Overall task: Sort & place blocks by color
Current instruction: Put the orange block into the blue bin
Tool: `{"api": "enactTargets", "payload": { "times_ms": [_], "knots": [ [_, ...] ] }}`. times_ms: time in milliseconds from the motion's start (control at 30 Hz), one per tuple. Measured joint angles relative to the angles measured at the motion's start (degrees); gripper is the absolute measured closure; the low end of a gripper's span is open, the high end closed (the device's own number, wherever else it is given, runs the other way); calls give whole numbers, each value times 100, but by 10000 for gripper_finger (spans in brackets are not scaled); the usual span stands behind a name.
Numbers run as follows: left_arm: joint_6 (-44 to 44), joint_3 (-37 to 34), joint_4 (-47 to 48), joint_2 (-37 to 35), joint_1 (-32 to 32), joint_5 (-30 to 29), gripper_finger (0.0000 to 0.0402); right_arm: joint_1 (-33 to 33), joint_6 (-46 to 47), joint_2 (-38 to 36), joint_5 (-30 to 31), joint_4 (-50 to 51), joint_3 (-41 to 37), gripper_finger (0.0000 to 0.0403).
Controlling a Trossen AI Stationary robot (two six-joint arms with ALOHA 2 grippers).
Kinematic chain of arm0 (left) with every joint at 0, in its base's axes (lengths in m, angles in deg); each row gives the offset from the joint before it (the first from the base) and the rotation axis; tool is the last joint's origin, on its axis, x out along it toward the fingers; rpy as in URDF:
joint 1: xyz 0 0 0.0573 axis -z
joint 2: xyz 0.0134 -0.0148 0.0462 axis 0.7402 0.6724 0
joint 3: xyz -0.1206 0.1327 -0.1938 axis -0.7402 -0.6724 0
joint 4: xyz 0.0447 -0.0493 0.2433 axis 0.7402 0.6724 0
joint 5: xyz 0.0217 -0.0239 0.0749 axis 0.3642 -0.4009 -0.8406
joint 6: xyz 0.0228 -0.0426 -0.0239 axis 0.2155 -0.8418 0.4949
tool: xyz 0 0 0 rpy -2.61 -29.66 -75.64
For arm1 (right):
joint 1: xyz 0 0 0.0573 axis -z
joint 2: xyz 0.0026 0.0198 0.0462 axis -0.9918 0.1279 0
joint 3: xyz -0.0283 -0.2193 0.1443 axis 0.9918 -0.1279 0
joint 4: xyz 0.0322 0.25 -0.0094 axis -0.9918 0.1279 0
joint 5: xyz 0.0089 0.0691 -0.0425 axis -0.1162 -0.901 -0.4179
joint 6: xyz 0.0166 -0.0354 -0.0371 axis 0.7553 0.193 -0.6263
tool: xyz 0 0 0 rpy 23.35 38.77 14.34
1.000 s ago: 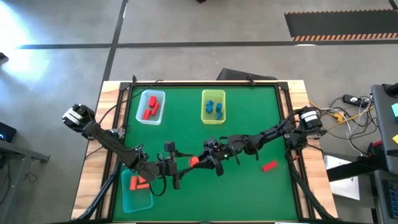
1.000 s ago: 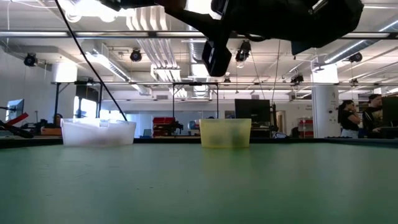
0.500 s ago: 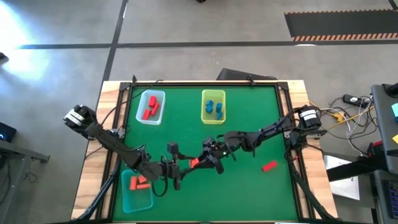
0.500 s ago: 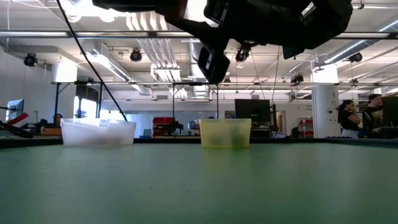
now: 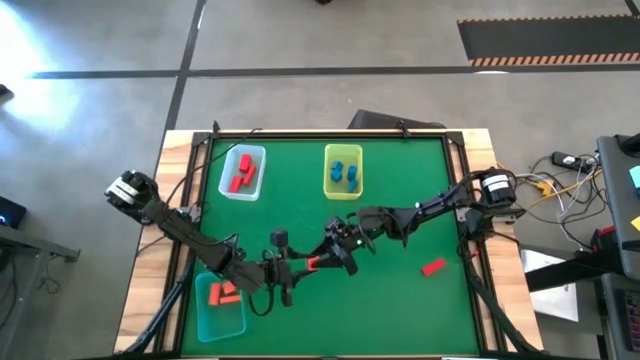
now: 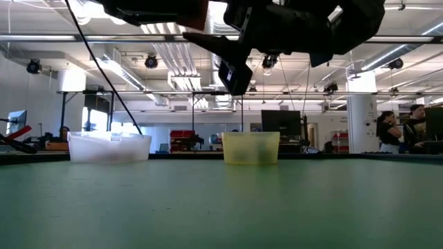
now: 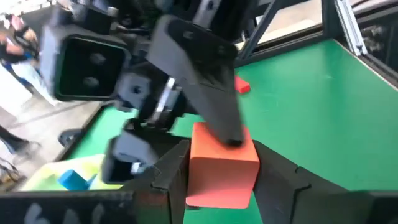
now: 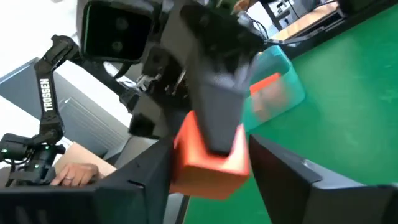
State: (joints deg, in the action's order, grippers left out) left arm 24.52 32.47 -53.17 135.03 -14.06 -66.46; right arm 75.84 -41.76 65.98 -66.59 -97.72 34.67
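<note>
An orange-red block (image 5: 313,263) hangs over the middle of the green table between my two grippers, which meet tip to tip. My left gripper (image 5: 298,267) reaches in from the table's left and my right gripper (image 5: 327,259) from the right. Only the left one is shut on this block, seen in the left wrist view (image 7: 222,167) and the right wrist view (image 8: 206,160). One red block (image 5: 433,267) lies flat on the table to the right. Red blocks sit in the pale blue tray (image 5: 242,172), blue ones in the yellow-green tray (image 5: 343,171), orange-red ones in the teal tray (image 5: 220,305). My left gripper pinches the orange-red block's two opposite side faces (image 7: 194,163) between its fingers, coming about level from the table's left. The block is lifted clear of the table. My right gripper is letting go of the same block, its fingers opening, coming from the table's right; one of its fingers (image 7: 214,106) lies over the block's top in the left wrist view.
The teal tray stands at the near left corner, close under my left arm. The pale blue and yellow-green trays stand along the far side, also seen in the low view (image 6: 109,147) (image 6: 250,147). Bare green mat lies near and right of the grippers.
My left gripper has stayed about in place and closed on the orange-red block. The right gripper has begun to let go of the block at nearly the same spot, shifting slightly toward the left.
</note>
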Motion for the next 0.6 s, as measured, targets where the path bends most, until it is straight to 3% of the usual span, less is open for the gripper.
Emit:
{"api": "enactTargets", "payload": {
  "times_ms": [167,400,500,600],
  "knots": [
    [-919,2,180,-32,179,57,279,296,-60,-19,-506,188,0,164],
    [-2992,456,1109,-63,465,687,279,761,-327,-22,-544,637,33,142],
    [-3980,884,1819,-63,634,962,279,928,-374,-24,-498,717,31,144],
    [-5125,1468,3140,-63,870,1228,279,1023,-431,-29,-470,728,31,151]
  ]
}}
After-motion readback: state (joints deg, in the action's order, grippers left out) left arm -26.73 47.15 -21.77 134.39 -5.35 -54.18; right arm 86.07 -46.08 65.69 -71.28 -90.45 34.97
